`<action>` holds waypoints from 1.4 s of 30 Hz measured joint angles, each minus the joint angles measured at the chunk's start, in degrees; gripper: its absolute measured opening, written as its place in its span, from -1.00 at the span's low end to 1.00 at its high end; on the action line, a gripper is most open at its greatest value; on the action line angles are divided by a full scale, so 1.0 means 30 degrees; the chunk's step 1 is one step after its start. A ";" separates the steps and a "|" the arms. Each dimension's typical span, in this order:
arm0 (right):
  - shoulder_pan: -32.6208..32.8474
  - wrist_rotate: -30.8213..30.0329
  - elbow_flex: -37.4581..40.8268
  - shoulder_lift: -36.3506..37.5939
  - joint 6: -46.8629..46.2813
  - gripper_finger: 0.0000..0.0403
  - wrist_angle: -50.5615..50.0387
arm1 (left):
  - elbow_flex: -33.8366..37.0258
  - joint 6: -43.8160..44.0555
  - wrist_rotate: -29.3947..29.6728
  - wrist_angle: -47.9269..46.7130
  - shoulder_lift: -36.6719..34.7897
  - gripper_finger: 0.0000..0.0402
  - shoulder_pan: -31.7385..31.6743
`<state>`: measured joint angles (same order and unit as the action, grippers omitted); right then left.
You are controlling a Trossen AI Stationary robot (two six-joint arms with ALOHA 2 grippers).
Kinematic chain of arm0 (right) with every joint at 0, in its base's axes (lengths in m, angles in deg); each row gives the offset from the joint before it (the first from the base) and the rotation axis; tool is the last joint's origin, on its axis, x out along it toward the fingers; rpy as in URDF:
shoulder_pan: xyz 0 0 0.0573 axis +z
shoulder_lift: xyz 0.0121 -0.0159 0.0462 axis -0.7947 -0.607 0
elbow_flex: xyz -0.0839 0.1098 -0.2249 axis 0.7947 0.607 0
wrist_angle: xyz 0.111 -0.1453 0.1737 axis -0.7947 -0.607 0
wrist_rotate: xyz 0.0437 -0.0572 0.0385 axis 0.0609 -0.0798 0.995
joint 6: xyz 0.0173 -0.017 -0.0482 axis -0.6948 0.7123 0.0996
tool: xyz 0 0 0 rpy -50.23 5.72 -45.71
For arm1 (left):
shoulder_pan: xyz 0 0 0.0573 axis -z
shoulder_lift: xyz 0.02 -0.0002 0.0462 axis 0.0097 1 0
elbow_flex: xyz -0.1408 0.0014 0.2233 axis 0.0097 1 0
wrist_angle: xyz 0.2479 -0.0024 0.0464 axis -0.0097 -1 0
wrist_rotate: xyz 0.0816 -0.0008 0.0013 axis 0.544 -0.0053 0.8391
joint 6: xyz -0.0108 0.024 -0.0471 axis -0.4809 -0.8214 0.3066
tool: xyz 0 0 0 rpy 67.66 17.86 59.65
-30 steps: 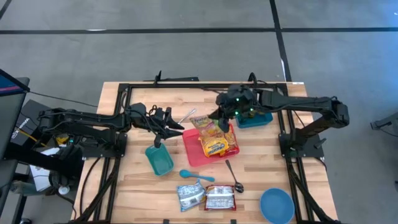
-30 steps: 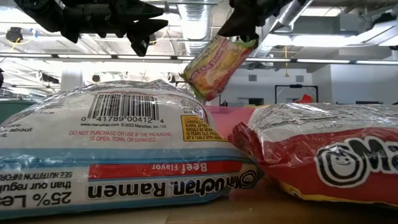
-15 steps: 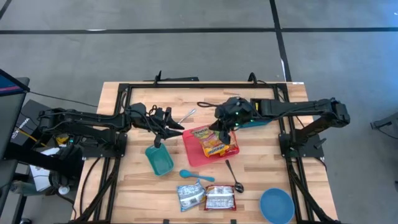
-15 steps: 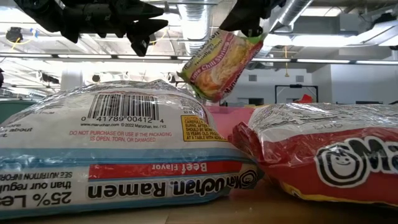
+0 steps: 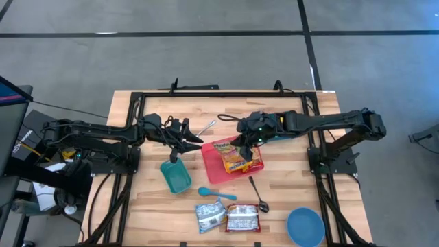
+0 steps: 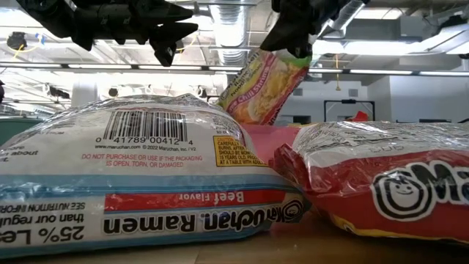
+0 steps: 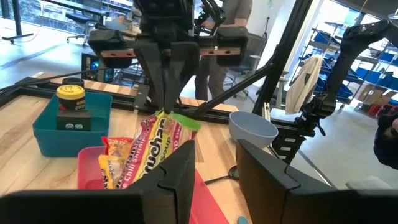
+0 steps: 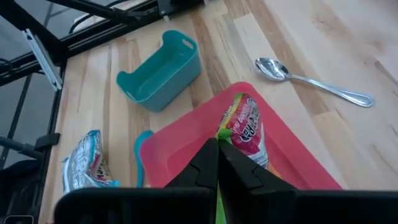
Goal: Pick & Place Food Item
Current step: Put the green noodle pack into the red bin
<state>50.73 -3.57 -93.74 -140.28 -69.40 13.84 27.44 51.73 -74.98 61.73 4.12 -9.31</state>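
A yellow and red ramen packet [image 5: 235, 156] hangs over the red tray [image 5: 212, 171] in the middle of the table. My right gripper [image 5: 245, 139] is shut on the packet's upper end. The low view shows the packet [image 6: 262, 86] tilted below the gripper [image 6: 293, 44]. Another packet in front hides its lower end there. My left gripper [image 5: 194, 142] waits left of the tray, level and open, with nothing between its fingers [image 7: 180, 180]. My right gripper pinches the packet's green sealed top edge [image 8: 222, 132] between its two shut fingers. The fingers slant down from the table's right side. The packet hangs tilted below them over the tray [image 8: 180, 149]. Whether its lower end rests on the tray, I cannot tell.
An empty teal bin [image 5: 176, 176] stands left of the tray, with a blue spoon [image 5: 206, 192] near it. A metal spoon [image 5: 258, 197], two ramen packets [image 5: 226, 217] and a blue bowl [image 5: 305, 226] lie near the front edge. Another teal bin [image 5: 282, 132] with jars stands at right.
My right gripper has moved toward the near edge and down, carrying the packet lower over the red tray. The packet has swung and still hangs tilted below the shut fingers.
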 joint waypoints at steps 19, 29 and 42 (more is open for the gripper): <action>-0.0129 0.0933 0.0007 -0.3184 -0.0537 -1.00 0.0583 | 0.0000 -0.0001 0.0000 -0.0052 0.0015 -0.44 0.0000; -0.0297 0.0860 -0.0015 -0.2951 -0.0852 -1.00 -0.1130 | 0.0001 -0.0002 0.0000 -0.0063 0.0015 -0.44 0.0000; -0.0933 -0.0772 0.0000 -0.3082 -0.1071 -1.00 -0.2324 | 0.0000 -0.0002 0.0000 -0.0061 0.0007 -0.44 0.0000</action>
<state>47.94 -5.88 -93.74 -149.53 -72.62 6.87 27.44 51.73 -74.98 61.55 4.15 -9.31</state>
